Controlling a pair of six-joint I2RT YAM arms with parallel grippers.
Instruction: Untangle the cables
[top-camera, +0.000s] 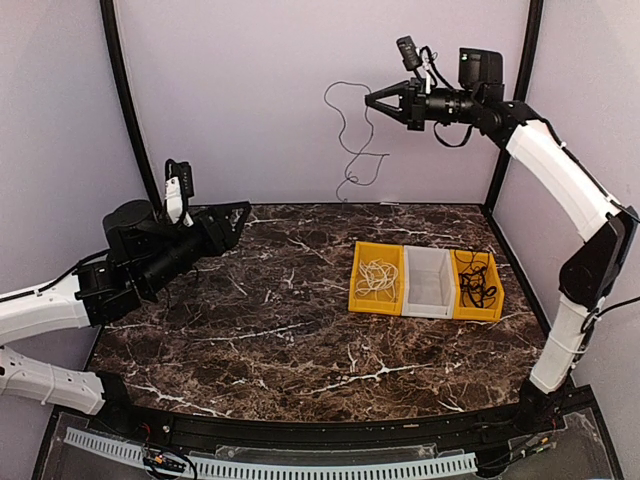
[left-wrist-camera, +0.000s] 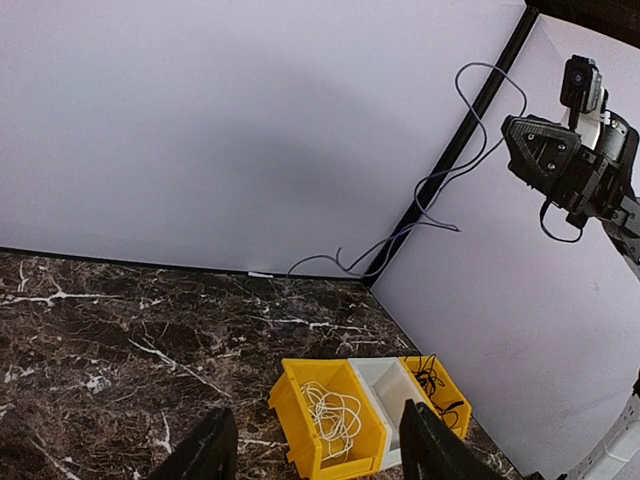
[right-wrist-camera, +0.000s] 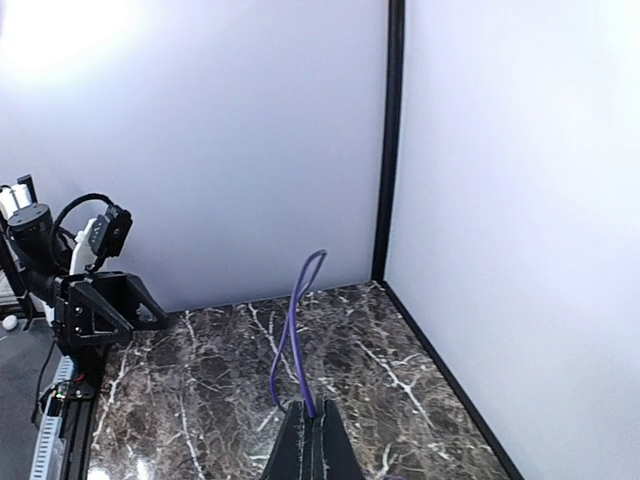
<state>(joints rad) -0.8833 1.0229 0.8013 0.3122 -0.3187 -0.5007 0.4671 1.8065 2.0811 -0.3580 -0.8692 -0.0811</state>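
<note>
Leftward, the left gripper (top-camera: 236, 214) hovers over the table (top-camera: 280, 330), jaws apart, grasping nothing. High by the far wall, the right gripper (top-camera: 374, 100) is clenched on one thin cable (top-camera: 350, 150), probably so it dangles free. Rightward, yellow bins (top-camera: 353, 290) hold white cables (top-camera: 377, 279) and black cables (top-camera: 478, 282).

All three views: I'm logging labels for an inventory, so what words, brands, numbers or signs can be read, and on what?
None can be read.
The yellow bins, the white bin, the marble table and the cable in the shut right gripper show no print.
Any marking on the right arm's camera housing is too small to tell.
</note>
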